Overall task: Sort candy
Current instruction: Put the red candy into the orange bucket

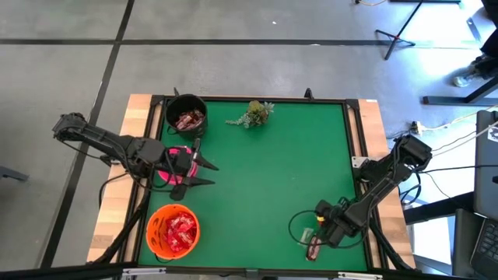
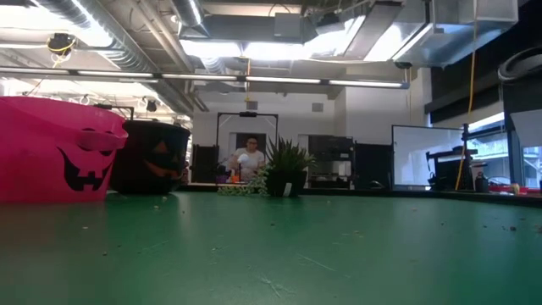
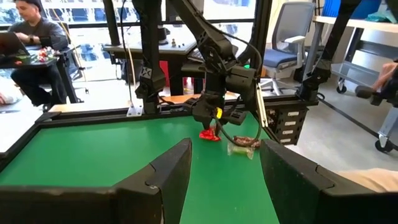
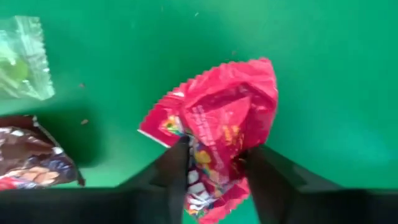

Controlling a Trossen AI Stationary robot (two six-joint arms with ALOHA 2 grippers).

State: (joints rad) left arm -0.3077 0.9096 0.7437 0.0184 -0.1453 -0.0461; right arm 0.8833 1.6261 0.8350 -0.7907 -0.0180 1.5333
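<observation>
A red candy packet (image 4: 217, 118) lies on the green table near its front right corner, and my right gripper (image 4: 214, 177) points down with its fingers closing around it. Beside it lie a brown candy bar (image 4: 31, 155) and a clear wrapper (image 4: 22, 59). My left gripper (image 3: 227, 177) hangs open and holds nothing above the pink bowl (image 1: 175, 165) at the table's left side. The black bowl (image 1: 187, 115) holds brown candy. The orange bowl (image 1: 173, 231) holds red candy. My right gripper has the red packet's one end (image 4: 208, 165) between its two fingers (image 4: 171, 171), still part open, coming from above and pointing down. The rest of the packet, crumpled, spreads out past the fingertips. In the left wrist view the packet (image 3: 209, 135) sits on the table under the gripper.
A green leafy sprig (image 1: 253, 114) stands at the table's far edge. A black cable loop (image 1: 299, 225) lies beside my right gripper. The table's middle (image 1: 264, 179) is bare green mat. A raised dark rim (image 1: 354, 140) bounds the table. People sit in the room beyond.
</observation>
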